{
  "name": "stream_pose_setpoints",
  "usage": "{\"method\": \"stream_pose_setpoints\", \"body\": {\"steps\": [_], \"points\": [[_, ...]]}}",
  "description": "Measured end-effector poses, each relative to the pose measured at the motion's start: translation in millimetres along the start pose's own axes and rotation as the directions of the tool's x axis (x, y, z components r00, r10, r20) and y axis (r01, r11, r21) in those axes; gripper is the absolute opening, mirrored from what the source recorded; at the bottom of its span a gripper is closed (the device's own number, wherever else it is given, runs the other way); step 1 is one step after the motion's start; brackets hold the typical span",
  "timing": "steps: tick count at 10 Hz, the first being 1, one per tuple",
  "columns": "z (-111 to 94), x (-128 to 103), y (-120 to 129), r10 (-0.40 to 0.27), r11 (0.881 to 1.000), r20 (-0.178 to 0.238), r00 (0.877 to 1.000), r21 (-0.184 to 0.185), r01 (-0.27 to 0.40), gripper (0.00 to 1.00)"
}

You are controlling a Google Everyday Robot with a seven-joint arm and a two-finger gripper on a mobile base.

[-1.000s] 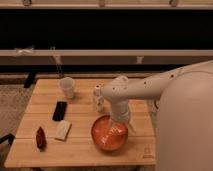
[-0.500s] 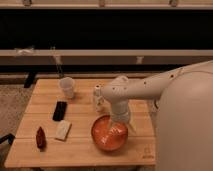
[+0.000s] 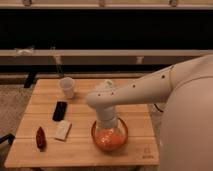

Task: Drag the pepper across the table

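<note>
Pepper (image 3: 40,137): small, dark red, tapered; lay on the counter (image 3: 80,152) near its front left corner, long axis running roughly front to back, touching nothing else.

Counter: light wood, plank-slatted, rectangular; small dark logo (image 3: 147,153) at the front right corner.

Claw (image 3: 107,131): hung at the end of the white arm (image 3: 142,86), which reached in from the right and turned downward over the orange bowl (image 3: 124,134). Claw stood released, jaws apart, lowered into or just above the bowl's mouth; whether it touched the bowl could not be told. Nothing was seen held. It was well apart from the pepper, which lay off to the left of the view.

Bowl: round, orange, glossy; sat at the front centre of the counter.

Phone (image 3: 60,110): flat, black, rectangular; lay left of centre, behind the pepper.

Pale flat rectangle (image 3: 63,130): lay just beside the pepper, between it and the bowl, in front of the phone.

Cup (image 3: 67,87): white, upright, near the back edge, behind the phone.
</note>
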Motion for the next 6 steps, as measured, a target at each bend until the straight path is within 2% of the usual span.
{"method": "stream_pose_setpoints", "body": {"steps": [2,4,6], "points": [[-1.1,30.1,43.0,-0.097,0.995,0.006,0.995,-0.013,0.097,0.8],[-0.8,64.3,96.5,-0.221,0.975,0.013,0.975,-0.032,0.221,0.8],[-0.6,88.3,143.8,-0.305,0.951,0.023,0.952,-0.055,0.306,0.8]]}}
